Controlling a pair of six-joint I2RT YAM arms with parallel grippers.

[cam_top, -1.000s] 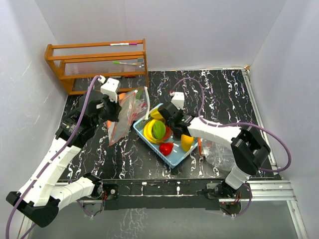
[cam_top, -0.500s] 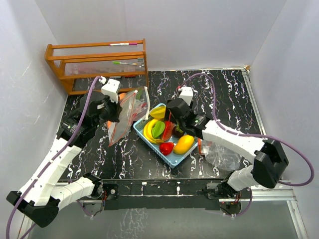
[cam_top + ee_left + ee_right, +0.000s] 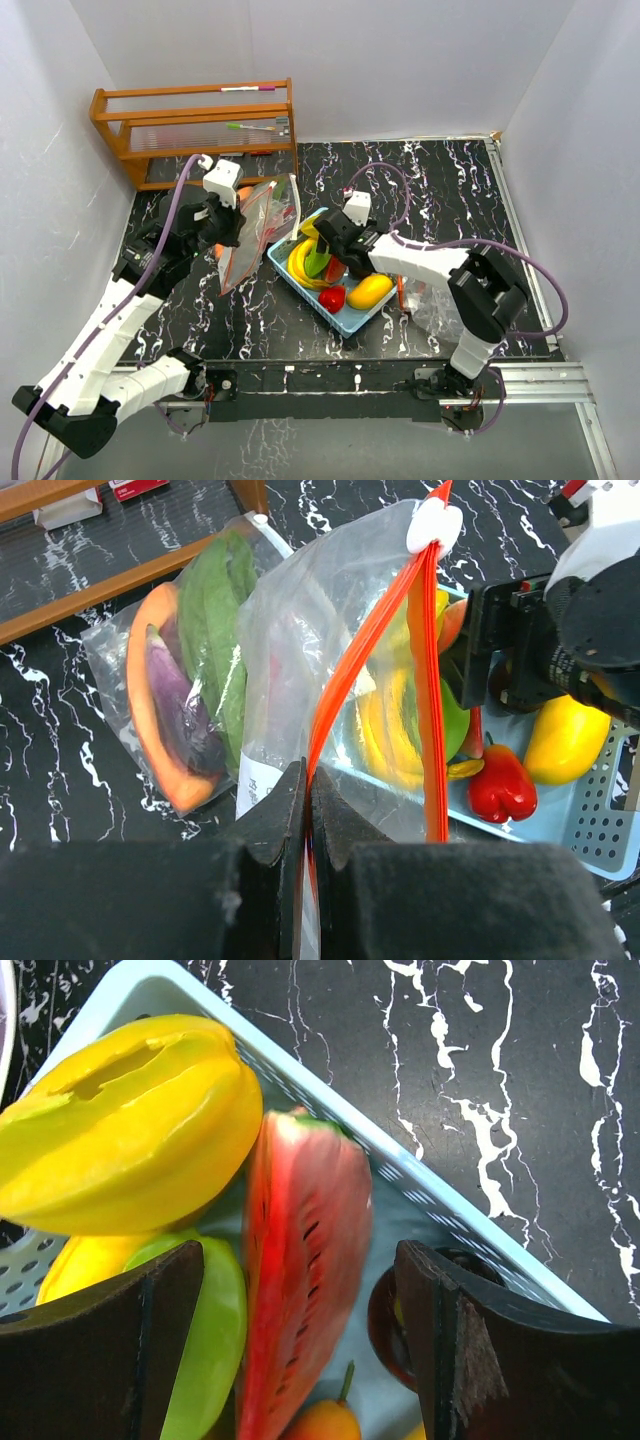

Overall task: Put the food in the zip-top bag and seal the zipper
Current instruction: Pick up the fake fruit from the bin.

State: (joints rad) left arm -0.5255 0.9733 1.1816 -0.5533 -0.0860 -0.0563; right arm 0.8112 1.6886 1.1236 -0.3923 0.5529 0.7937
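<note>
The left jaws pinch the zip-top bag point(image 3: 340, 640) by its zipper edge, propping it upright beside the light-blue basket point(image 3: 420, 1175), while the right jaws, spread wide, straddle the watermelon slice point(image 3: 305, 1230) there, apparently ready to grasp it.

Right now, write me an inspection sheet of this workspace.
Surface: black marbled table.
Job's things: zip-top bag held upright, zipper open; watermelon slice with yellow, green and red food in the light-blue basket.
Clutter: second clear bag with orange, purple and green pieces inside; crumpled clear plastic; wooden rack.
Grippers: left tool shut on the zip-top bag's edge; right tool open, straddling the watermelon slice.
Cables: purple cable along each arm.
Surroundings: white walls; metal rail at the near edge.
</note>
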